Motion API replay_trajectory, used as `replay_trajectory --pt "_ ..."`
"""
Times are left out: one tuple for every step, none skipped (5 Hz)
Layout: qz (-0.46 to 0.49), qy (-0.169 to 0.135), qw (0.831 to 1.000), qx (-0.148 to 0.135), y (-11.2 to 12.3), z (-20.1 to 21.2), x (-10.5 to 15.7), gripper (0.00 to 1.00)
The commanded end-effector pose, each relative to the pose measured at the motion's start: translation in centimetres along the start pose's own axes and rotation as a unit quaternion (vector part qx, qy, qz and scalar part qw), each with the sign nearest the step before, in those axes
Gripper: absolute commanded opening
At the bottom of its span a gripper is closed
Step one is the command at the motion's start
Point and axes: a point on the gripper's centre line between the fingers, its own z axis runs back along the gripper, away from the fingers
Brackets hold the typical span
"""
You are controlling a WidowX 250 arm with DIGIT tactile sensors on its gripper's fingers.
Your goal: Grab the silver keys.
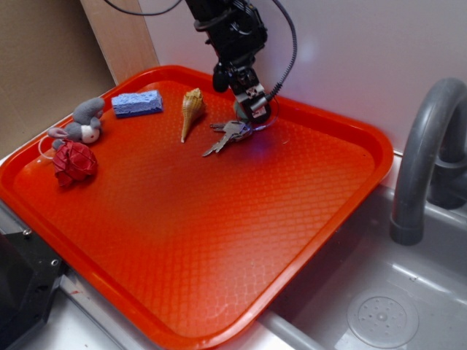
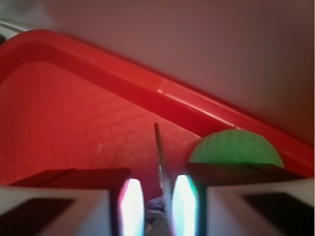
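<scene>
- A kitchen-like test setup — a grey sink (image 1: pixel 408 292) with a drain (image 1: pixel 382 319) and a curved faucet (image 1: pixel 423 153).
- An orange tray (image 1: pixel 219 240) on the counter holds assorted small props — sponge (image 1: pixel 137 103), shell (image 1: pixel 191 111), toy (image 1: pixel 82 124).

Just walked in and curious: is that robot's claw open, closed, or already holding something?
Gripper: jaws partly open, down around the ring end of the flat silver-grey metal keys on the red plastic tray; not clamped on them yet.
</scene>
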Motion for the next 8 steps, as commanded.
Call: replay_trajectory --pt "-0.037 -0.026 0.999 0.016 -3.5 1.0 0.8 0.00" --pt "-0.043 -0.031 0.998 0.020 -4.4 1.7 0.2 0.00" --pt "-0.036 -0.043 0.997 0.046 -5.2 5.0 -0.4 0.00" --pt "0.021 -0.023 0.999 0.021 -5.5 10.7 -1.9 0.00" --pt "0.066 0.017 0.998 0.014 -6.2 16.6 -4.5 0.00" --pt "0.169 0.029 0.984 0.049 -7.9 21.7 -5.7 0.00" --pt "0.245 0.027 0.969 0.033 -8.1 21.8 -7.6 0.00" --pt "0.249 -0.005 0.968 0.014 -8.3 21.1 -8.5 0.00"
